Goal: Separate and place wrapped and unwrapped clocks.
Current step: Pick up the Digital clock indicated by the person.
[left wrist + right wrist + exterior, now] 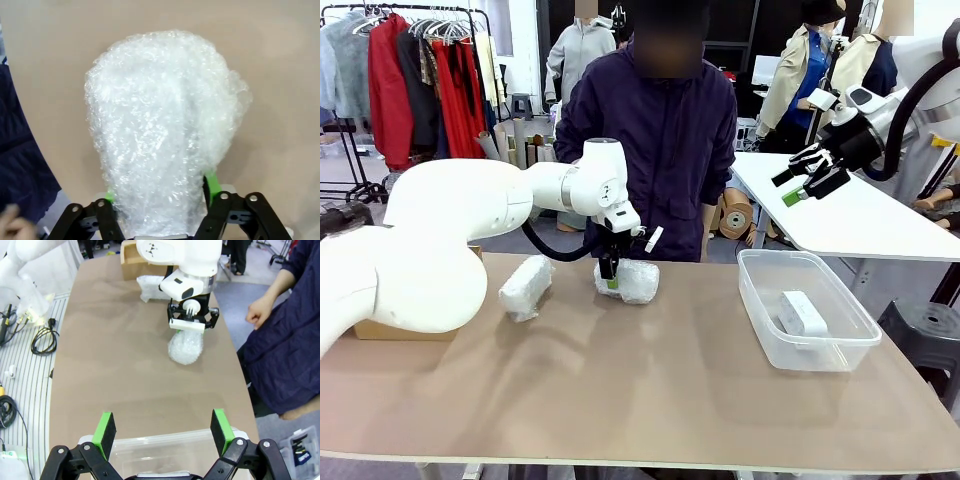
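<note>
Two wrapped clocks, oblong bundles of white bubble wrap, lie on the brown table. One bundle (525, 288) rests free at the left. The other (632, 280) (160, 125) (185, 346) lies near the far edge, and my left gripper (610, 275) (160, 189) comes down on its end with both green pads (212, 182) pressed against the wrap. A bare white clock (802, 312) lies inside the clear plastic bin (756, 300). High over the right side, my right gripper (805, 180) (164, 427) hangs open and holds nothing.
A person in a dark jacket stands at the far edge, one hand (257, 312) near the table's rim. A cardboard box (132, 252) sits at the left end behind my left arm. The bin (165, 445) lies right under my right gripper.
</note>
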Available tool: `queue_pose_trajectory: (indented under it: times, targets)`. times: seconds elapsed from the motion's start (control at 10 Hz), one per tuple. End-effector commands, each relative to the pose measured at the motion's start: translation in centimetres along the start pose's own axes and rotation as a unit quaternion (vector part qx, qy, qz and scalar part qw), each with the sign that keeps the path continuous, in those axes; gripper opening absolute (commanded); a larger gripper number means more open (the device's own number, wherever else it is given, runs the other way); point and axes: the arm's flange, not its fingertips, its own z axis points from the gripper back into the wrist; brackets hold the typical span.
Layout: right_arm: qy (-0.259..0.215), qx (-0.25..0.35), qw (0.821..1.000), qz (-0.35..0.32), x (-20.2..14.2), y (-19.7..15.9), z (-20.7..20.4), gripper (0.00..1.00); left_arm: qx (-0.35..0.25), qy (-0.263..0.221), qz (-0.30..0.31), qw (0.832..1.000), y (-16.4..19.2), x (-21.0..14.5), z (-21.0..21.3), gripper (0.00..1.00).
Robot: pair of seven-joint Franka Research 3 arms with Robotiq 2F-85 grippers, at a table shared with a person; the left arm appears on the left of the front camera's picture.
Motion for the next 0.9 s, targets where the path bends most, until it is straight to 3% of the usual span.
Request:
queue_pose_trajectory:
  times: [0.0, 0.1, 0.2, 0.5, 0.8]
  targets:
    - [0.000, 0.001, 1.000, 0.003, 0.1, 0.1, 0.0, 1.00, -0.002, -0.014, -0.004, 1.000, 1.3, 0.3, 1.1, 0.22]
    - [0.000, 0.001, 1.000, 0.003, 0.1, 0.1, 0.0, 1.00, -0.003, -0.018, 0.000, 1.000, 1.1, 0.2, 1.4, 0.03]
    - [0.000, 0.001, 1.000, 0.003, 0.1, 0.1, 0.0, 1.00, -0.002, -0.018, 0.001, 1.000, 0.9, 0.3, 1.8, 0.00]
    - [0.000, 0.001, 1.000, 0.003, 0.1, 0.1, 0.0, 1.00, -0.013, -0.028, 0.022, 0.999, -0.7, 0.4, 4.2, 0.00]
    - [0.000, 0.001, 1.000, 0.003, 0.1, 0.1, 0.0, 1.00, -0.011, 0.016, 0.030, 0.999, -4.7, 0.9, 9.6, 0.00]
